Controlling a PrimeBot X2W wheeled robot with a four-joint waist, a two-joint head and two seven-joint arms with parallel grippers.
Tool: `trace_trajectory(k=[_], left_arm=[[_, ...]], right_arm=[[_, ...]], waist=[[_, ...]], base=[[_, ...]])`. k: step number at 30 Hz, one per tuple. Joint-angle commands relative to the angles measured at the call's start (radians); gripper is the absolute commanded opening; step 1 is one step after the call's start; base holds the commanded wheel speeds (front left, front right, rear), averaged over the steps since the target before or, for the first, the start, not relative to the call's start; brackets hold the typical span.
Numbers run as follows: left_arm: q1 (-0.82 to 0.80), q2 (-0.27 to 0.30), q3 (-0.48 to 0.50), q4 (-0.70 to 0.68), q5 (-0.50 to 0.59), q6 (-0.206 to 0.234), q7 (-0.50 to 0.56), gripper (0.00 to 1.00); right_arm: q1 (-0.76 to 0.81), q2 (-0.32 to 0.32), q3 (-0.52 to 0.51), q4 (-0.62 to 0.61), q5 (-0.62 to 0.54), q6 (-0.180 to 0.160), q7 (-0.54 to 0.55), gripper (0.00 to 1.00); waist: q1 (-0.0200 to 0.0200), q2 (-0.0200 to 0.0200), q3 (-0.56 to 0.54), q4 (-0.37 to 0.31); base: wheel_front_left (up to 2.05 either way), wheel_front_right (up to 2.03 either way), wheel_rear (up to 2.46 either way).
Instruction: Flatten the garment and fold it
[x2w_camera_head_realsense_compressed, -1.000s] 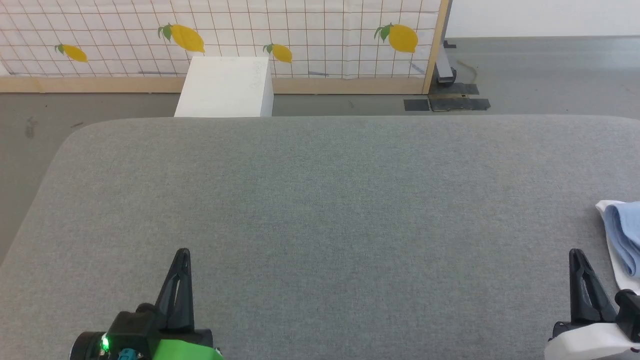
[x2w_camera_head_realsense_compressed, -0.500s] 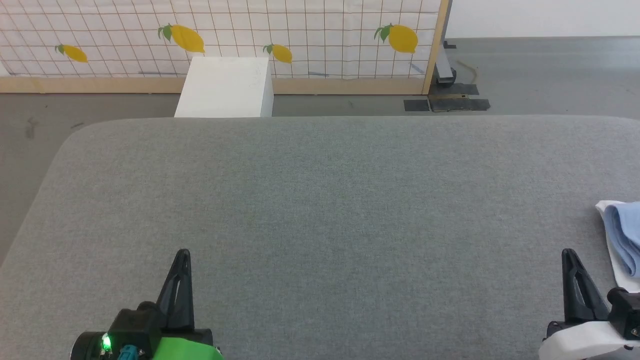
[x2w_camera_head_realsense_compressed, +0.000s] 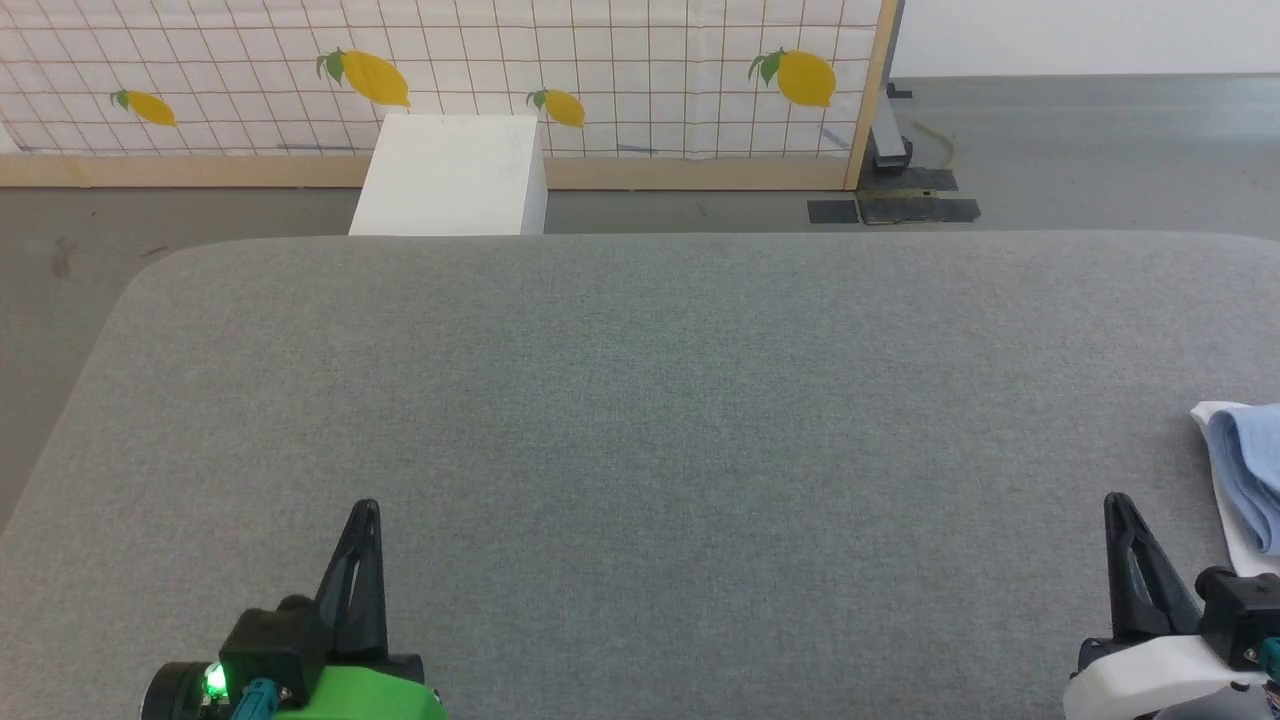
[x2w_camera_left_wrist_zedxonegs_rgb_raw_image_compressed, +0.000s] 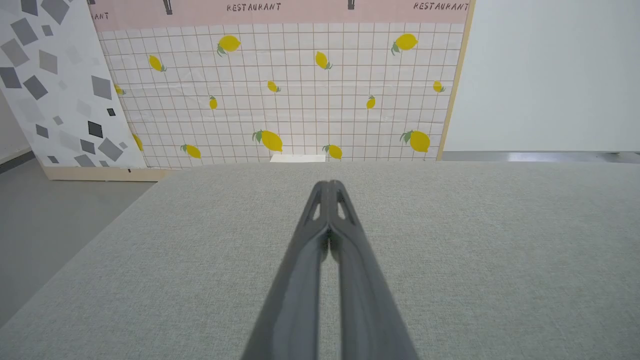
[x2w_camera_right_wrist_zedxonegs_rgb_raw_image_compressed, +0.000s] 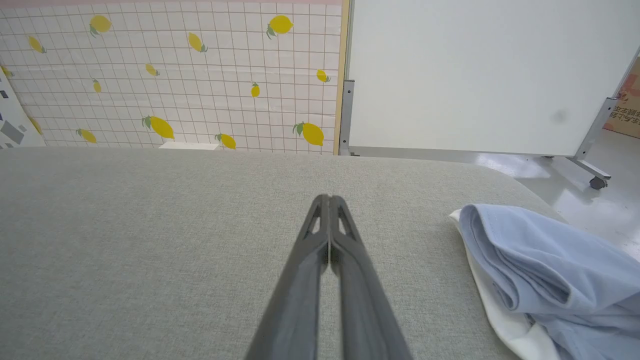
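Pink banner (x2w_camera_left_wrist_zedxonegs_rgb_raw_image_compressed: 310, 14), black "RESTAURANT" lettering

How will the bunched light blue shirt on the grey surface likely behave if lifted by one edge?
The garment lies in soft rolled folds, so it would probably hang limp. Its fabric looks thin, likely light. Pushed over the textured grey surface, it would probably bunch rather than slide.

RESTAURANT, twice, on the pink band (x2w_camera_left_wrist_zedxonegs_rgb_raw_image_compressed: 310, 12)

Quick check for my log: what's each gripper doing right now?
Left gripper: shut, holding nothing.
Right gripper: shut, holding nothing; the shirt lies apart from it.
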Motion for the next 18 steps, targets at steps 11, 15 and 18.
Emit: trace_trajectory(k=[11,15,18], left_arm=[[-0.035,-0.013,0.013,0.013,0.03,-0.009,0.026,0.0],[-0.039,-0.016,0.016,0.016,0.035,-0.01,0.034,0.0],[-0.043,-0.018,0.018,0.019,0.039,-0.011,0.04,0.0]], right_arm=[[-0.027,0.001,0.026,-0.01,-0.003,-0.001,0.021,0.0],[-0.03,0.001,0.034,-0.012,-0.003,-0.001,0.028,0.0],[-0.033,0.001,0.039,-0.013,-0.003,-0.001,0.032,0.0]], waist=[[0.0,0.0,-0.001,0.0],[0.0,0.0,-0.001,0.0],[0.0,0.0,-0.002,0.0]], base=[[0.0,0.0,0.0],[0.0,0.0,0.0],[0.0,0.0,0.0]])
